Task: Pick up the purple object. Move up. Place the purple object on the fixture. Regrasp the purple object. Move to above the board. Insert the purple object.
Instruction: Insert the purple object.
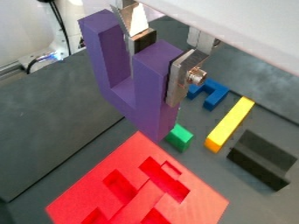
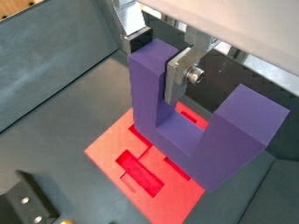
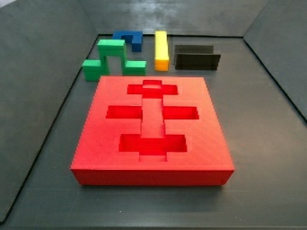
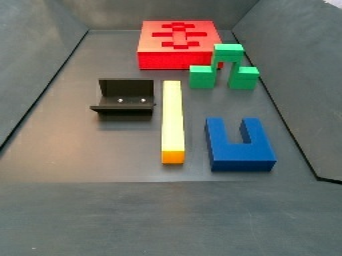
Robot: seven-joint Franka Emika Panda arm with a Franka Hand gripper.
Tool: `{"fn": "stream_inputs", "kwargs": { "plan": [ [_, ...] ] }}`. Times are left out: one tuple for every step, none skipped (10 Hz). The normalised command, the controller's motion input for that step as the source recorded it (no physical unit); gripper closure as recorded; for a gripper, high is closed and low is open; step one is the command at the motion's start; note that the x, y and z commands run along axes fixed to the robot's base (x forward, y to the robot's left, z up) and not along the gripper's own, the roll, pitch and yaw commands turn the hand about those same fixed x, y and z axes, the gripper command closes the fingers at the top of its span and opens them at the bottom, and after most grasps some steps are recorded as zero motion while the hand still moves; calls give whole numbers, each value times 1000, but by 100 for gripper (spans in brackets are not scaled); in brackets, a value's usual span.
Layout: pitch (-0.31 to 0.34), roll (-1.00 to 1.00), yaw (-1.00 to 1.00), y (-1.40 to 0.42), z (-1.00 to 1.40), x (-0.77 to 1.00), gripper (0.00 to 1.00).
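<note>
You will find the gripper (image 1: 160,54) raised above the surface, with its jaws clamped on one upright arm of the purple object (image 1: 135,74). A silver finger (image 2: 181,73) presses flat against that arm in both wrist views. The purple object hangs clear of the floor with its two arms pointing up and its base bar lowest, positioned over the edge of the board (image 2: 140,157). Neither side view shows the gripper or the purple object.

Note the board's position in a side view: the red slab (image 3: 151,126) lies flat on the dark floor, its recessed cutouts empty. Beyond its far edge you see the green blocks (image 3: 111,54), the blue block (image 3: 129,38), the yellow bar (image 3: 161,49) and the fixture (image 3: 197,58), all resting on the floor. In a side view the yellow bar (image 4: 171,120) lies between the fixture (image 4: 124,98) and the blue block (image 4: 238,142), touching neither.
</note>
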Motion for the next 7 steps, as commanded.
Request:
{"fn": "stream_inputs", "kwargs": {
  "plan": [
    [11, 0, 0, 0, -163, 160, 100],
    [16, 0, 0, 0, -157, 166, 100],
    [20, 9, 0, -6, -160, 166, 100],
    [23, 11, 0, 0, -154, 163, 100],
    [36, 51, 0, 0, -111, 137, 100],
    [30, 53, 0, 0, -134, 123, 100],
    [16, 49, 0, -14, -151, 97, 100]
  ]
}}
